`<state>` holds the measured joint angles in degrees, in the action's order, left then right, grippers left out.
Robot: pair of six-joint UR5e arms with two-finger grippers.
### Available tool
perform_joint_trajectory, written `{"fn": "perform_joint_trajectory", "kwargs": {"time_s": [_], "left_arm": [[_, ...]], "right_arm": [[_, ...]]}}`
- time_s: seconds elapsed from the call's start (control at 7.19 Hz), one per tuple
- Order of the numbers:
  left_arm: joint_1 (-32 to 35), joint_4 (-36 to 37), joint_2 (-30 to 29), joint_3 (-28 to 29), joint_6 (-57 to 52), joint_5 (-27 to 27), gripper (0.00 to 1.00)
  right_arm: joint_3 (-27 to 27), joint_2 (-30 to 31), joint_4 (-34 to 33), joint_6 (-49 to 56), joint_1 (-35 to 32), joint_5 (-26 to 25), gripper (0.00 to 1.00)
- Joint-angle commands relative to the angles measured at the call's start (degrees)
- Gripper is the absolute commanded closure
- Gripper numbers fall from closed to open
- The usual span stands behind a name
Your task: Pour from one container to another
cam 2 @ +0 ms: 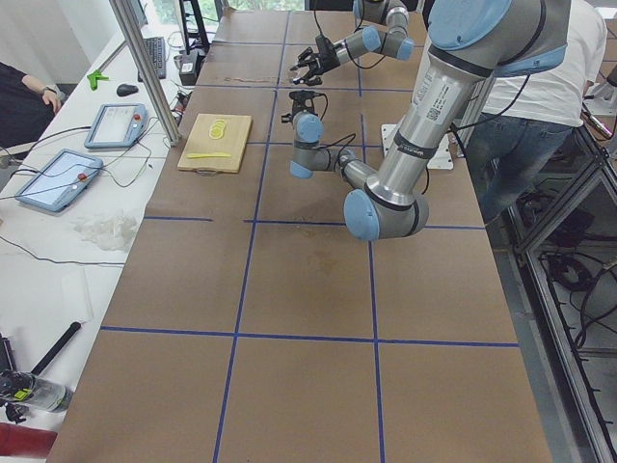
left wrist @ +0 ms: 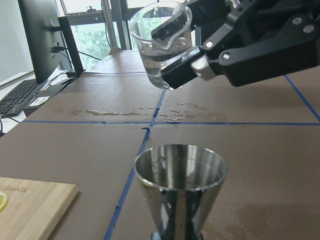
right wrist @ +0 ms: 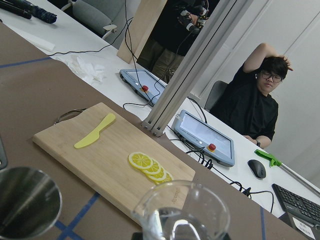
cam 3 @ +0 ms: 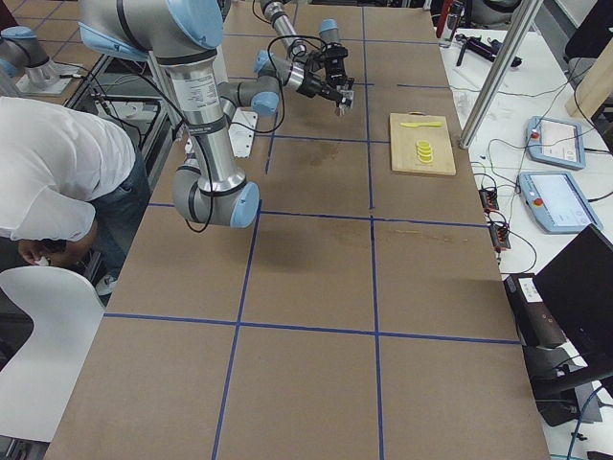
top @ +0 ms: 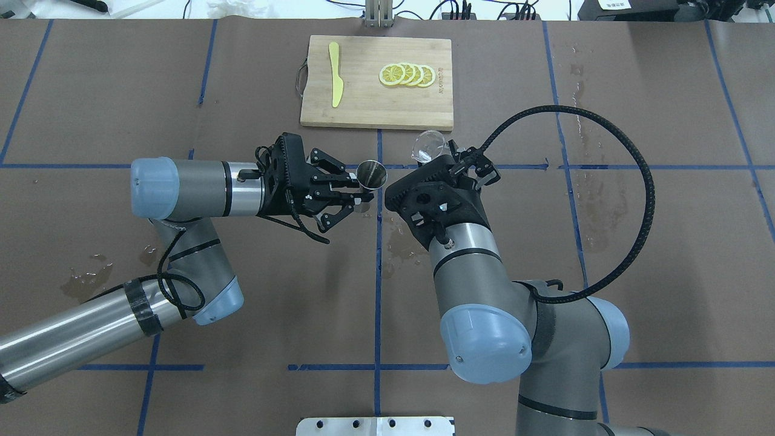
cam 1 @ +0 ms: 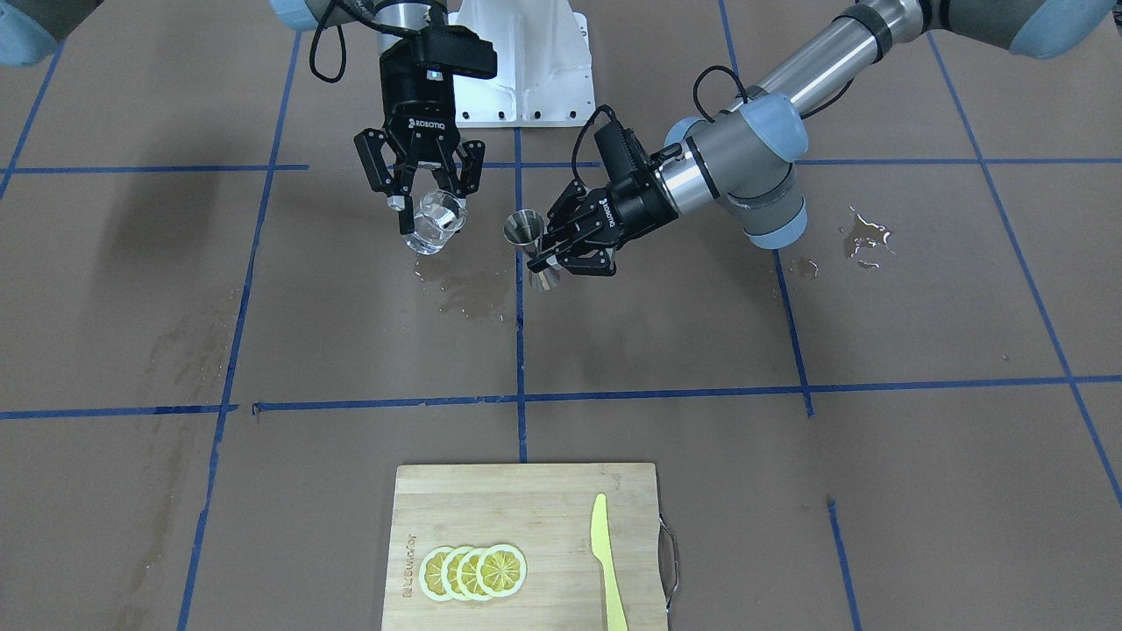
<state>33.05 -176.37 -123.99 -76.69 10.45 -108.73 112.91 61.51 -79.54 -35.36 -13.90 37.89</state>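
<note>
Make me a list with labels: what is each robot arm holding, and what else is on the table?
Left end effector: shut on the steel jigger, held upright
Right end effector: shut on the glass cup, clear liquid inside
Cup and jigger: apart, cup higher, nothing pouring yet
Jigger inside: looks empty
Cutting board: lemon slices and a yellow knife on it
Table: wet patches

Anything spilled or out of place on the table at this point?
Yes. Wet stains darken the table beneath the glass cup and jigger, and a shiny puddle lies farther out, beside the left arm.
</note>
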Motion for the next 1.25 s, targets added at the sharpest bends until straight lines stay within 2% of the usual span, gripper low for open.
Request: {"fn": "perform_joint_trajectory", "kwargs": {"time_s": [0.0,0.14,1.11], "left_arm": [[-0.4,0.0,-0.2,0.1,2.2,1.5,1.00],[-1.0,0.0,-0.1,0.1,2.5,1.8,1.00],[-3.2,0.0,-0.7,0.1,2.5,3.6,1.00]], "right_arm": [[-0.1,-0.4,-2.9,0.5,1.3,-2.9,1.00],[-0.1,-2.0,-5.7,0.8,1.5,-3.6,1.00],[-0.8,-2.0,-6.1,3.7,1.6,-4.0,1.00]]}}
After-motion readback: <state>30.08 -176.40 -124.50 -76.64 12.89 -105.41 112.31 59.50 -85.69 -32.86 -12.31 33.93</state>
